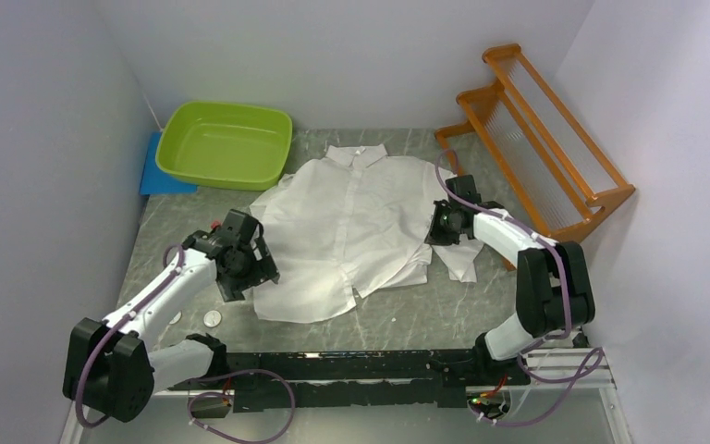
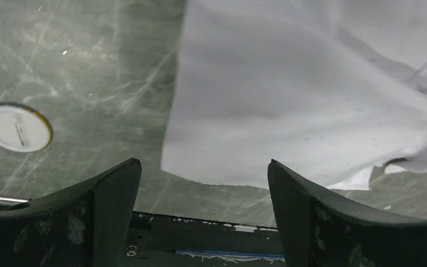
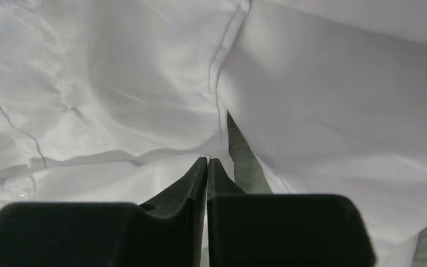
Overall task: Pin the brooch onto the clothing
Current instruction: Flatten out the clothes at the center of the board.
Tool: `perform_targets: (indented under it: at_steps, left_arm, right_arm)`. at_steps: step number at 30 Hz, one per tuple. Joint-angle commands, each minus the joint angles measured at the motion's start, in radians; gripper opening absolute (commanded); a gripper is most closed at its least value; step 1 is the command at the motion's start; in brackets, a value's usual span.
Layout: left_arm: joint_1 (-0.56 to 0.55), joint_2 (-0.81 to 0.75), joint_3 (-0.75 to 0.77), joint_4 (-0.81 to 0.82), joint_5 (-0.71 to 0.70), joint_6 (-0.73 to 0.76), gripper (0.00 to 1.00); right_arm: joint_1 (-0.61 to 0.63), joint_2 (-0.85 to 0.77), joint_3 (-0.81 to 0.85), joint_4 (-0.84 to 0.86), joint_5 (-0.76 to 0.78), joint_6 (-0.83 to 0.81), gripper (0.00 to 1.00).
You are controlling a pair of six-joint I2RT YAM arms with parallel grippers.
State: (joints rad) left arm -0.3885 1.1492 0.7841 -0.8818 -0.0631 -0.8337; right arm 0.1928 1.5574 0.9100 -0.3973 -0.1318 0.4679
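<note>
Clothing (image 1: 351,222) — white, rumpled, front up; left pincer (image 2: 203,162) gapes empty, right pincer (image 3: 207,159) closed at its fabric.

In top view, tips of the right hand (image 1: 434,229) are masked by its own wrist; whether cloth is pinched btwn its closed fingers (image 3: 192,183) can't be told. The shirt (image 1: 351,217) is cropped in both wrist views, w/ 1 side edge partly covered by the left hand (image 1: 261,273) in top view. A red speck (image 1: 214,224) is too small to ID. The blue mat (image 1: 153,176) is partly hidden under the basin (image 1: 226,143).
</note>
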Motion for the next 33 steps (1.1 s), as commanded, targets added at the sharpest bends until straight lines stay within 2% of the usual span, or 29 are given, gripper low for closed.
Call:
perform_targets:
  at_steps: [1,5,8,9,14,18,26,30,33]
  left_arm:
    - [0.076,-0.045,-0.085,0.027,0.082,-0.042,0.88]
    - [0.13,-0.042,-0.155,0.103,0.173,-0.041,0.86]
    - [0.155,-0.031,-0.2,0.164,0.221,-0.035,0.77]
    - [0.163,-0.028,-0.213,0.181,0.238,-0.033,0.71]
    - [0.178,-0.046,-0.234,0.188,0.279,-0.049,0.26]
    - [0.178,-0.108,-0.214,0.145,0.3,-0.079,0.03]
    - [0.178,-0.211,-0.164,-0.016,0.408,-0.124,0.03]
    - [0.178,-0.252,-0.153,-0.094,0.51,-0.113,0.02]
    - [0.179,-0.297,-0.106,-0.192,0.536,-0.094,0.03]
  right_arm:
    - [-0.001,-0.089,-0.019,-0.021,-0.014,-0.012,0.05]
    - [-0.001,-0.142,-0.038,-0.045,-0.014,-0.021,0.02]
    - [-0.001,-0.185,-0.041,-0.066,-0.013,-0.024,0.0]
    - [-0.001,-0.201,-0.038,-0.076,-0.021,-0.024,0.0]
    - [-0.001,-0.314,-0.076,-0.127,-0.088,-0.002,0.0]
    - [-0.001,-0.449,-0.155,-0.172,-0.156,0.055,0.0]
    - [-0.001,-0.754,-0.277,-0.379,-0.225,0.179,0.0]
    - [0.0,-0.871,-0.249,-0.54,-0.192,0.225,0.0]
    - [-0.001,-0.958,-0.206,-0.646,-0.145,0.271,0.0]
